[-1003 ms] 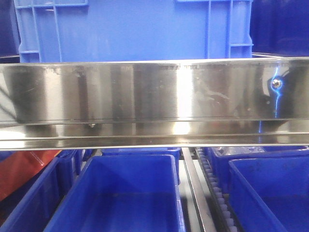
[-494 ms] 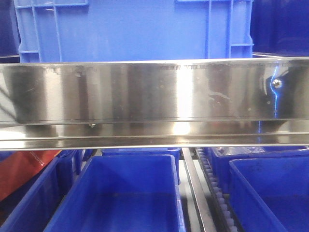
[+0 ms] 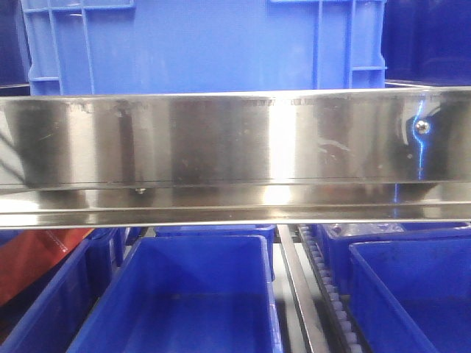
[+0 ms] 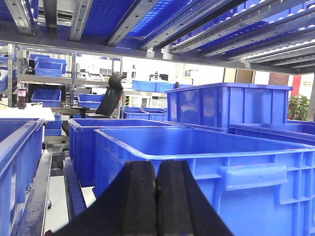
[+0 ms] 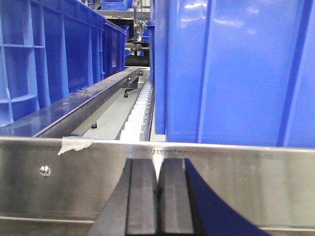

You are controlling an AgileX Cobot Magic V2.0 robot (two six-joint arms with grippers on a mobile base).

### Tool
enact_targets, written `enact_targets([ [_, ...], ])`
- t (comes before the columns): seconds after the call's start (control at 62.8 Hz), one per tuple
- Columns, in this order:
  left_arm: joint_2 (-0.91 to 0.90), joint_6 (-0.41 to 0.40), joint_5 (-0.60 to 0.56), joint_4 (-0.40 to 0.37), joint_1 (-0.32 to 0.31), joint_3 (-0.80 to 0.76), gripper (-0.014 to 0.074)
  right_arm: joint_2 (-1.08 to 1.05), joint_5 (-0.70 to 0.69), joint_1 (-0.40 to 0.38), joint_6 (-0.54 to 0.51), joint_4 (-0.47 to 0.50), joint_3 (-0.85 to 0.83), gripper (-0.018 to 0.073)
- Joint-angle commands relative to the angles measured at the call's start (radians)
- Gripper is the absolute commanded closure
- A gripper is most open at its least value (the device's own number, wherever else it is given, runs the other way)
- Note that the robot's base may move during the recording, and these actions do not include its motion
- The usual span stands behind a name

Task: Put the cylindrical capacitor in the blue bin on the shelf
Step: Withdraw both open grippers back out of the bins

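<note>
Shelf [image 3: 221, 147] rail edge above blue bin [image 3: 191, 294].

Right claw [image 5: 158, 189] closed, facing shelf [image 5: 246, 177] rail; blue bin [image 5: 231, 69] behind.

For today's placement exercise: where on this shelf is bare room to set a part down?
The blue bin below the steel rail has a bare floor. The roller track between bins is open but narrow. Elsewhere bins stand crowded side by side.
</note>
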Motion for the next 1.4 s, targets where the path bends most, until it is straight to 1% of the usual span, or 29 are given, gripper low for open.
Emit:
enact_targets([
  [0.0, -0.007, 0.002, -0.013, -0.007, -0.005, 0.002, 0.0707, -0.006, -0.013, 0.0, -0.007, 0.001, 0.0, 0.0721],
  [0.143, -0.007, 0.002, -0.013, -0.003, -0.005, 0.014, 0.0707, -0.006, -0.013, 0.0, -0.007, 0.001, 0.0, 0.0721],
  [0.223, -0.009, -0.011, -0.035, 0.034, 0.004, 0.043, 0.0707, -0.006, -0.013, 0.0, -0.007, 0.001, 0.0, 0.0721],
  [0.287, -0.018, -0.092, -0.036, 0.107, 0.045, 0.071, 0.0707, -0.006, -0.013, 0.0, -0.007, 0.001, 0.0, 0.0721],
  [0.319, -0.023, -0.154, -0.036, 0.149, 0.07, 0.086, 0.0707, -0.006, -0.013, 0.0, -0.007, 0.001, 0.0, 0.0721],
  [0.334, -0.029, -0.204, -0.036, 0.183, 0.084, 0.094, 0.0707, -0.006, -0.013, 0.0, -0.007, 0.001, 0.0, 0.0721],
  [0.382, -0.037, -0.287, -0.036, 0.264, 0.129, 0.123, 0.0707, -0.006, -0.013, 0.0, -0.007, 0.001, 0.0, 0.0721],
  [0.398, -0.041, -0.305, -0.036, 0.295, 0.152, 0.131, 0.0707, -0.006, -0.013, 0.0, -0.007, 0.001, 0.0, 0.0721],
  [0.446, -0.056, -0.353, -0.026, 0.387, 0.194, 0.156, 0.0707, -0.006, -0.013, 0.0, -0.007, 0.001, 0.0, 0.0721],
  [0.462, -0.061, -0.381, -0.015, 0.406, 0.207, 0.164, 0.0707, -0.006, -0.013, 0.0, -0.007, 0.001, 0.0, 0.0721],
  [0.51, -0.073, -0.433, -0.005, 0.453, 0.244, 0.194, 0.0707, -0.006, -0.013, 0.0, -0.007, 0.001, 0.0, 0.0721],
  [0.589, -0.101, -0.489, -0.005, 0.529, 0.28, 0.241, 0.0707, -0.006, -0.013, 0.0, -0.007, 0.001, 0.0, 0.0721],
  [0.621, -0.113, -0.5, -0.007, 0.539, 0.288, 0.261, 0.0707, -0.006, -0.013, 0.0, -0.007, 0.001, 0.0, 0.0721],
  [0.764, -0.171, -0.5, -0.007, 0.542, 0.332, 0.335, 0.0707, -0.006, -0.013, 0.0, -0.007, 0.001, 0.0, 0.0721],
  [0.828, -0.206, -0.5, -0.007, 0.555, 0.353, 0.371, 0.0707, -0.006, -0.013, 0.0, -0.007, 0.001, 0.0, 0.0721],
  [0.908, -0.243, -0.5, -0.009, 0.557, 0.368, 0.413, 0.0707, -0.006, -0.013, 0.0, -0.007, 0.001, 0.0, 0.0721],
  [0.987, -0.253, -0.5, -0.013, 0.557, 0.368, 0.414, 0.0707, -0.006, -0.013, 0.0, -0.007, 0.001, 0.0, 0.0721],
  [1.035, -0.253, -0.5, 0.015, 0.557, 0.366, 0.414, 0.0707, -0.006, -0.013, 0.0, -0.007, 0.001, 0.0, 0.0721],
  [1.386, -0.253, -0.5, 0.013, 0.557, 0.358, 0.414, 0.0707, -0.006, -0.013, 0.0, -0.007, 0.001, 0.0, 0.0721],
])
